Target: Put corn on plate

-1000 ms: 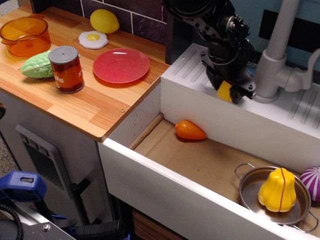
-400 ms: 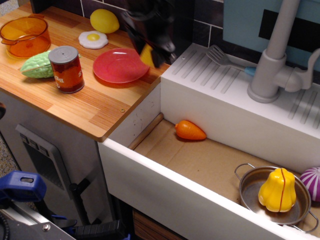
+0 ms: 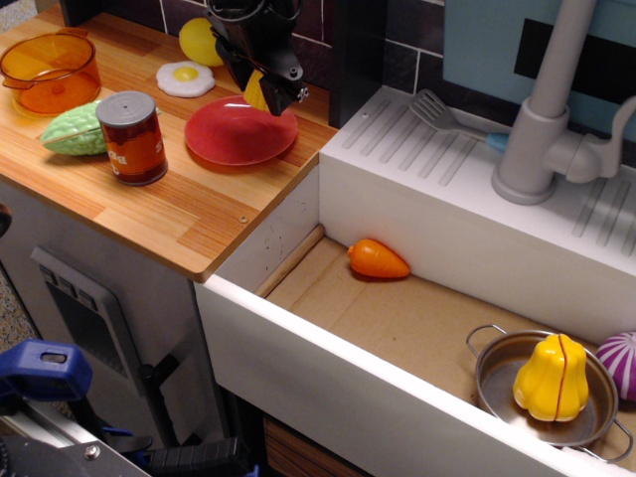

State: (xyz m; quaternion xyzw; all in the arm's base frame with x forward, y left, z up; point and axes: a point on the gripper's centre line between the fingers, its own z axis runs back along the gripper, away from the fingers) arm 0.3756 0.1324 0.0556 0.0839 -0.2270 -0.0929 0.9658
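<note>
My black gripper [image 3: 260,87] hangs over the far edge of the round red plate [image 3: 234,134] on the wooden counter. It is shut on the small yellow corn [image 3: 255,91], of which only a sliver shows between the fingers. The corn is held just above the plate's back rim. Most of the corn is hidden by the gripper.
On the counter stand a red can [image 3: 132,138], a green vegetable [image 3: 73,132], an orange pot [image 3: 50,70], a fried egg [image 3: 185,79] and a lemon [image 3: 199,40]. The sink holds a carrot [image 3: 378,259] and a metal pot [image 3: 502,383] with a yellow squash [image 3: 555,378]. A faucet [image 3: 542,109] stands at the right.
My gripper has carried the corn from beside the faucet leftward across the sink edge to over the red plate, and has come higher.
</note>
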